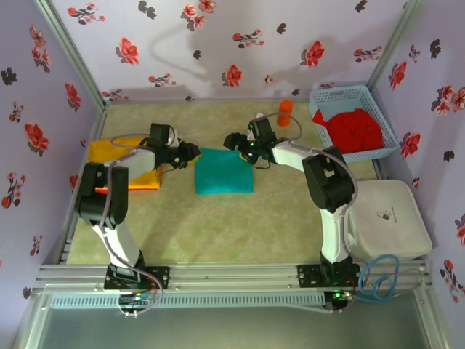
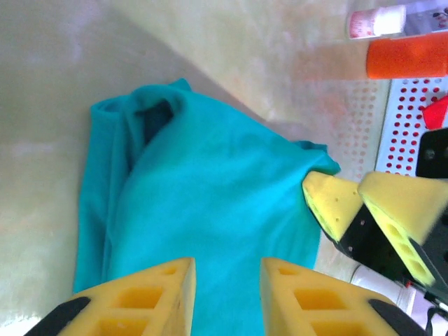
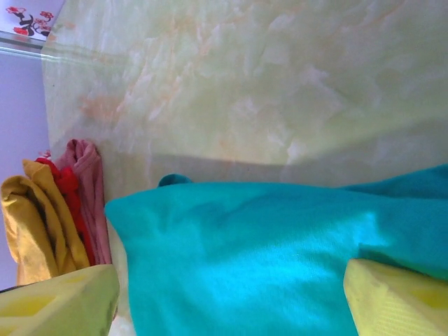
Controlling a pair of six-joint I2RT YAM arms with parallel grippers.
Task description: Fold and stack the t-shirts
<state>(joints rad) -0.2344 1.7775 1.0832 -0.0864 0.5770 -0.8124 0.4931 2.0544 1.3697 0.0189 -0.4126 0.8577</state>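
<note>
One basket [image 1: 341, 91] holds red shirts [image 1: 352, 129]; left fingers [image 2: 175, 297], right fingers [image 3: 70, 301] spread over teal shirt [image 1: 222, 171]

Light blue lattice basket [image 1: 383, 120] stood at the far right corner of marbled beige table [image 1: 218, 225], small orange cylinder [image 1: 285, 113] sat near its left side, floral-print walls [image 1: 218, 43] enclosed three sides, white case [image 1: 389, 218] rested at right edge, blue cable [image 1: 378, 280] looped beside it.

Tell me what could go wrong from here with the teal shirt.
The left hand and right hand sit close together at the far edge of the teal shirt, so they might collide. Both are open; a pinch catching only the top layer could unfold it. The left arm lies over the yellow-orange shirt and may drag it.
</note>
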